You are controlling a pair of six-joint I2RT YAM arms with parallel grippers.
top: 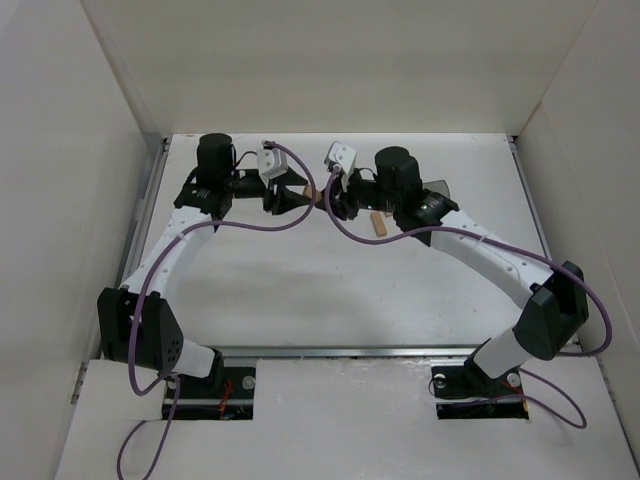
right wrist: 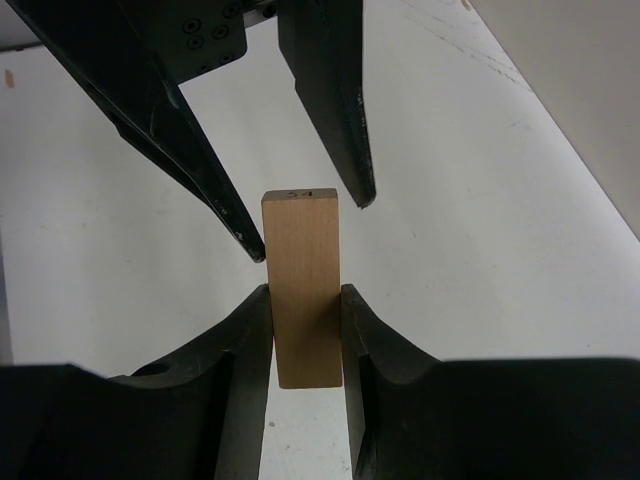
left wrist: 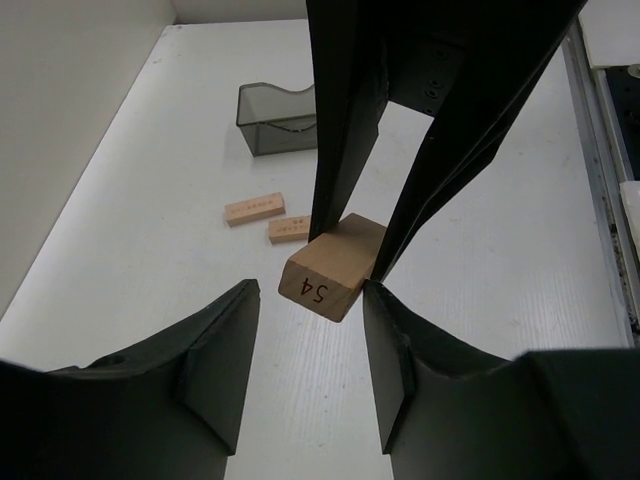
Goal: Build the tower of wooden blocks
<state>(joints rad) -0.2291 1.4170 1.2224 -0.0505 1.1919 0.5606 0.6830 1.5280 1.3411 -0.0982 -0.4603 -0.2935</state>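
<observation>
My right gripper point(right wrist: 303, 292) is shut on a light-tan wooden block point(right wrist: 300, 240) with "54" written on its end, and holds it by its two long faces. In the left wrist view the same block point(left wrist: 335, 262) sits just beyond my left gripper point(left wrist: 308, 300), which is open and empty, its fingers on either side of the block's numbered end without touching it. In the top view the two grippers meet tip to tip at the table's far middle, left point(top: 292, 197) and right point(top: 333, 200), with the block point(top: 311, 193) between them.
Two more small wooden blocks point(left wrist: 253, 210) point(left wrist: 289, 229) lie flat on the white table. A dark grey translucent container point(left wrist: 280, 118) stands behind them. One loose block point(top: 378, 224) shows beside the right arm. White walls enclose the table.
</observation>
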